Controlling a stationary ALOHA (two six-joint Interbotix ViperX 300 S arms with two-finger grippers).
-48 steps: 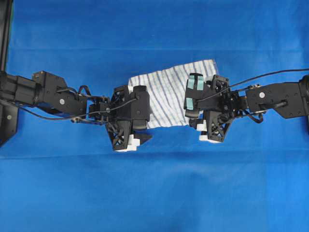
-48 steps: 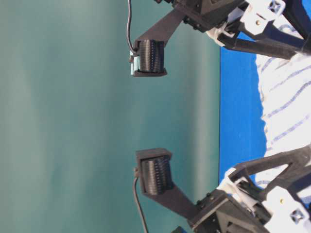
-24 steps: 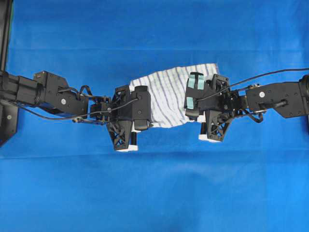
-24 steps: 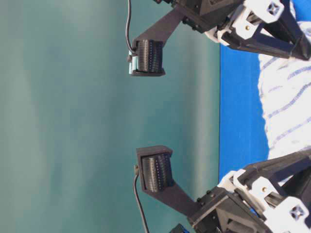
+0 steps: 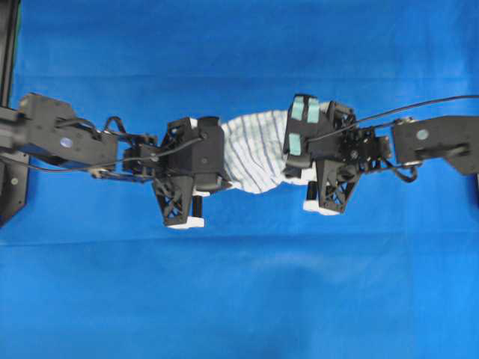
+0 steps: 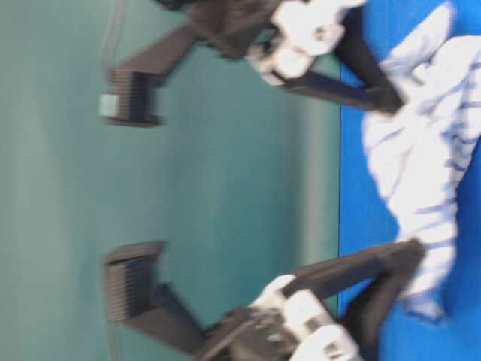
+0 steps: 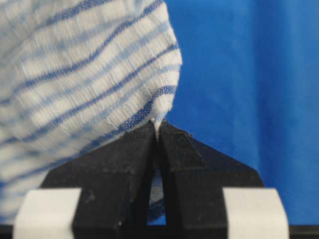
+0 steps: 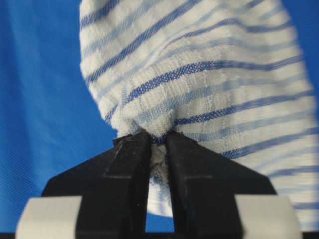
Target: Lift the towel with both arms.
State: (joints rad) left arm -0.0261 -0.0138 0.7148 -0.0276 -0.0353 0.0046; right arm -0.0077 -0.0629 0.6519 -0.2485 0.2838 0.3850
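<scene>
Left fingers [image 7: 157, 134]: pinched tight, tips meeting, with a thin edge of the towel [image 7: 79, 74] caught between them. You have fabric, but only a sliver of it.
Right fingers [image 8: 158, 144]: closed on a thicker bunched fold of the towel, a small gap left between the tips because the cloth fills it. This looks like the firmer of your two holds.
Left gripper [image 5: 217, 176]: sits at the towel's left end in the overhead view, its arm reaching in from the left.
Right gripper [image 5: 293, 161]: sits at the towel's right end, the one with teal tape patches [image 5: 303, 108] on its body.
Towel now [image 5: 258, 149]: draped loosely between the two grippers, near the middle of the blue surface [image 5: 239, 299]. In the table-level view it hangs in soft folds; whether its lowest part is clear of the surface you cannot tell, since that view is blurred.
Step in hand: the lift itself, I judge, with both ends gripped.
How to do it well: raise both arms together and at the same pace, so neither end takes all the load.
Watch: the left pinch. It is shallow, so a jerk or a pull apart could slip it free.
Spacing: keep the grippers about as near each other as they are; let the middle sag rather than stretching it taut.
</scene>
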